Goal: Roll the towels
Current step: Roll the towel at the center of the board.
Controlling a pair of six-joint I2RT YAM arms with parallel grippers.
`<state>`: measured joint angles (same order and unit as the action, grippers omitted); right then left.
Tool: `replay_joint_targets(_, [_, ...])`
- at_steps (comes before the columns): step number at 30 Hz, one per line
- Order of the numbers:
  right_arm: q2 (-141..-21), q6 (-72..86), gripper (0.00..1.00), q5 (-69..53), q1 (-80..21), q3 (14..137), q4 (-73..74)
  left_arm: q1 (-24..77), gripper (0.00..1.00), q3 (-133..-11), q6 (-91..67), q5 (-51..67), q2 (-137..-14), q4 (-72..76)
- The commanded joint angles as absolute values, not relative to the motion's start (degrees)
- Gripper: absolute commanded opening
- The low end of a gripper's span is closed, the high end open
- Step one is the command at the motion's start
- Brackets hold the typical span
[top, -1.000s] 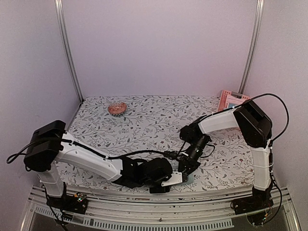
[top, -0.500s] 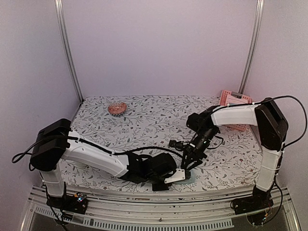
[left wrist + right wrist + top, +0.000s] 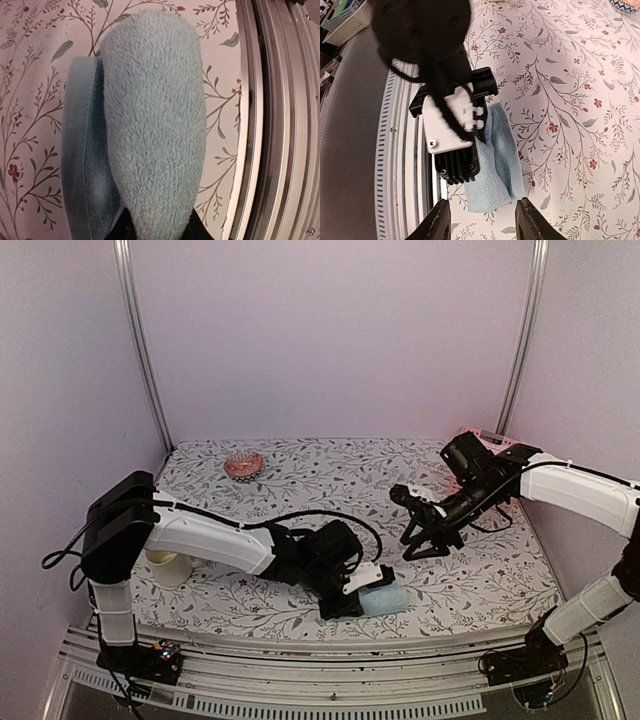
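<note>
Left of the blue towel [image 3: 386,601]: the left end effector [image 3: 358,598] and its arm lie low across the table [image 3: 300,502], closing that side.
Right of it: bare table, open.
Behind it: the right end effector [image 3: 422,548] hangs apart.
In front: the metal rail [image 3: 260,125] is just beside it, leaving little room.

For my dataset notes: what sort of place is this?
Probably a robot test booth, not a home: plain walls with metal posts, left arm and right arm mounted on a slotted rail, a floral cloth beneath them.
</note>
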<state>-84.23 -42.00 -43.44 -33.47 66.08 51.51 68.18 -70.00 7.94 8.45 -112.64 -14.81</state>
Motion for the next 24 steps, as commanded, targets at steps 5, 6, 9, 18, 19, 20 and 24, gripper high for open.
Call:
replay_joint_targets(5, [-73.8,-42.21,0.47,-31.37,-36.11,53.96,35.24,58.75,0.14,-74.79,-0.66,33.33,-122.81,-22.9])
replay_joint_targets(6, [-73.41,-43.05,0.47,-28.51,-38.21,52.42,34.35,58.12,0.14,-75.24,-1.57,35.69,-124.0,-23.2])
replay_joint_targets(9, [-72.66,-44.82,0.48,-21.51,-43.67,48.89,30.97,56.32,0.14,-76.18,-3.53,40.97,-126.05,-23.63])
replay_joint_targets(18, [-77.85,-47.49,0.54,-5.65,-55.77,44.7,21.44,53.57,0.12,-77.67,-5.69,45.35,-128.76,-24.62])
replay_joint_targets(19, [-78.56,-47.61,0.54,-4.3,-56.57,44.59,20.32,53.2,0.12,-77.69,-5.9,46.08,-129.02,-24.62])
replay_joint_targets(20, [-79.18,-47.7,0.54,-3.15,-57.42,44.38,19.11,52.91,0.11,-77.69,-6.08,46.66,-129.29,-24.61])
replay_joint_targets(24, [-82.36,-48.71,0.55,0.16,-59.16,43.64,15.1,51.62,0.09,-78.31,-6.66,48.36,-130.59,-25.56])
